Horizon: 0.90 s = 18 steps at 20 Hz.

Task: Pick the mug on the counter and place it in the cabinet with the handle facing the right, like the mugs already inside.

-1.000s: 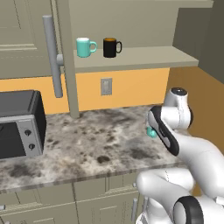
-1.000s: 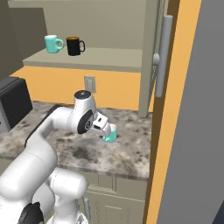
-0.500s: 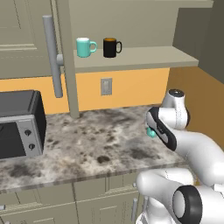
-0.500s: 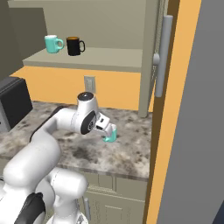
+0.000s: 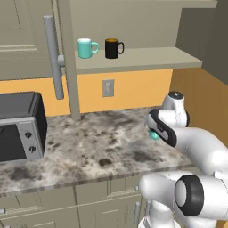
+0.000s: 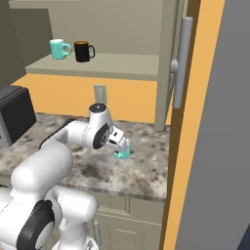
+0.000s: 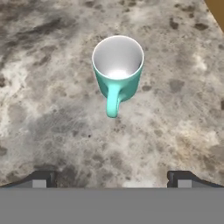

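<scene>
- A dark microwave [image 5: 18, 127] sits at the far left of the counter [image 5: 89, 147], well apart from the work
- Above, the open cabinet [image 5: 142, 58] shelf carries the mugs [image 5: 87, 47], teal then black, both handles pointing right (the pattern the task asks to match)
- The cabinet's door [image 5: 31, 40] stands swung out, so the shelf looks reachable
- Further right, the mug [image 7: 118, 70] stands upright on the stone near the counter's right end, its handle [image 7: 113, 101] turned toward the hand camera
- The gripper [image 6: 123, 144] hovers just above it, fingers [image 7: 41, 179] spread wide and empty, likely lining up for a downward grasp at the rim
</scene>
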Tool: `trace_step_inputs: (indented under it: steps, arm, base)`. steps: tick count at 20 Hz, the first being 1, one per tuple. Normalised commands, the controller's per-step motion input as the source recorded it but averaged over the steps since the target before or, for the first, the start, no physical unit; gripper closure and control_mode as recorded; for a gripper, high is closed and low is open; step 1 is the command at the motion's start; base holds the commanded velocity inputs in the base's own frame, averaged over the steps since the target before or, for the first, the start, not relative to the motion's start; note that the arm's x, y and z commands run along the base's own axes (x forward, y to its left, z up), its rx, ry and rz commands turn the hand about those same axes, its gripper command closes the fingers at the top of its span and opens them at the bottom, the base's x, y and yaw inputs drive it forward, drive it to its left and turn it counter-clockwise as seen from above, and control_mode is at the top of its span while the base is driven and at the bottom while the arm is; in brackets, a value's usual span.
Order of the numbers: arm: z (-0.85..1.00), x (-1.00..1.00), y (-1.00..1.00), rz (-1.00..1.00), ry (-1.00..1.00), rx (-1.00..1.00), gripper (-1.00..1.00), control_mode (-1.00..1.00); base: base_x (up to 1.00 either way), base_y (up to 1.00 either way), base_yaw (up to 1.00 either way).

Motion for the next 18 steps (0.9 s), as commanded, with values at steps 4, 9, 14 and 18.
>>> trace_step_inputs:
  steps: [4, 9, 14, 18]
  arm:
    - [-0.14, 0.12, -0.04, -0.01, 0.00, 0.00, -1.00, -1.00]
    - [-0.15, 0.08, -0.09, -0.01, 0.00, 0.00, -1.00, -1.00]
    - [-0.13, 0.10, -0.02, -0.01, 0.00, 0.00, -1.00, -1.00]
    - [-0.11, 0.11, -0.01, -0.01, 0.00, 0.00, -1.00, -1.00]
  base:
    - [0.00, 0.00, 0.00]
    - [0.00, 0.00, 0.00]
    - [0.00, 0.00, 0.00]
    - [0.00, 0.00, 0.00]
